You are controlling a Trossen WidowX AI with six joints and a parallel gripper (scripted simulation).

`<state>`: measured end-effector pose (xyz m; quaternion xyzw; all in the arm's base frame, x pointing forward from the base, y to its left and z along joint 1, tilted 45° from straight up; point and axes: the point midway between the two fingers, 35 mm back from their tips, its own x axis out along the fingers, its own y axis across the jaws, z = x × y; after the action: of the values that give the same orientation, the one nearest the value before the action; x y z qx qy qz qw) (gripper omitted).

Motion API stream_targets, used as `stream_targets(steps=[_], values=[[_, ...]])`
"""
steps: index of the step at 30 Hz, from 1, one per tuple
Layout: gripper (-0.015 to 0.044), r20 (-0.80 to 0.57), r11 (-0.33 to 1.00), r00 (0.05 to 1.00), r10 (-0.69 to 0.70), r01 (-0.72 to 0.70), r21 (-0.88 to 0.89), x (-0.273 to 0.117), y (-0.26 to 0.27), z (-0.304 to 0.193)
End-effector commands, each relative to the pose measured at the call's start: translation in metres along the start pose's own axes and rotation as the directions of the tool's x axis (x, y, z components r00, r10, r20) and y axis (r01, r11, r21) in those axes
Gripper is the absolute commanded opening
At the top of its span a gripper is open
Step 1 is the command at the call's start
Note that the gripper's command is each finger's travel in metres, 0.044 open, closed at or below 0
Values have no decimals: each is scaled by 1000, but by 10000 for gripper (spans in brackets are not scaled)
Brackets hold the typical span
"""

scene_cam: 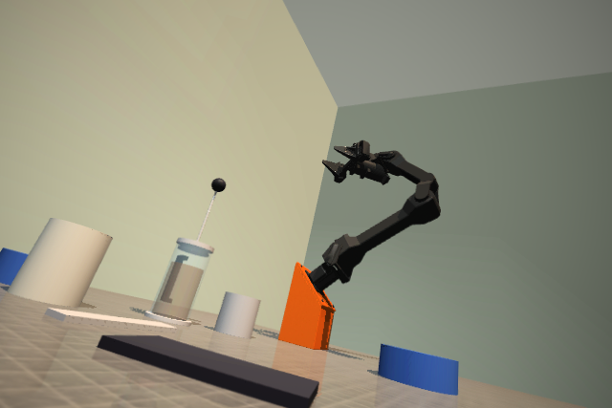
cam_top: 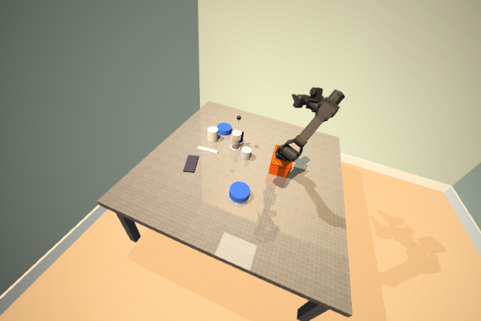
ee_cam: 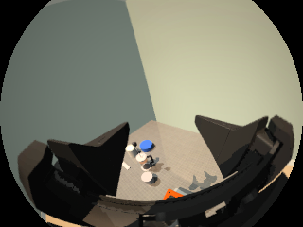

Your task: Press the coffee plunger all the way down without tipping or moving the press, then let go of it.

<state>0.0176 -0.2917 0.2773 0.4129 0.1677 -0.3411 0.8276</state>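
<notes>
High above the table, the black parallel-jaw gripper [scene_cam: 335, 162] hangs with its fingers spread wide apart and nothing between them, well away from every object below. It caps the dark jointed arm [cam_top: 310, 127], which rises from an orange wedge-shaped base [scene_cam: 306, 307] and folds back over itself at the elbow. Beneath it spreads the square tan gridded table [cam_top: 303, 240] on dark legs. Near the table's front half sits a low blue cylindrical puck [cam_top: 239, 192]; a second blue puck [cam_top: 224, 128] lies farther back, just beside a tall cream cylinder [cam_top: 212, 133]. A flat dark grey slab [cam_top: 191, 163] lies toward the table's left side, with a thin white strip [cam_top: 207, 149] near it. The clear glass coffee press [scene_cam: 182, 279], part-filled with tan liquid, stands upright on a small white saucer [scene_cam: 167, 318] between the cream cylinder and a short pale grey cylinder [scene_cam: 237, 314]. Its thin plunger rod [scene_cam: 207, 218] stands fully raised, topped by a small black ball knob [scene_cam: 218, 184].
</notes>
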Motion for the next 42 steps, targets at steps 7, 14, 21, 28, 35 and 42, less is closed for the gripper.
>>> stream_targets(steps=[7, 14, 21, 28, 35, 42], values=[[440, -61, 998, 997, 44, -46, -36, 34, 4, -5], [440, -219, 979, 964, 153, -178, -99, 132, 24, -35], [440, -386, 928, 883, 266, -342, -144, 222, 76, -109], [440, -506, 879, 803, 314, -447, -164, 271, 120, -189], [440, -509, 879, 802, 313, -448, -165, 277, 118, -216], [440, -508, 880, 803, 312, -446, -164, 280, 113, -250]])
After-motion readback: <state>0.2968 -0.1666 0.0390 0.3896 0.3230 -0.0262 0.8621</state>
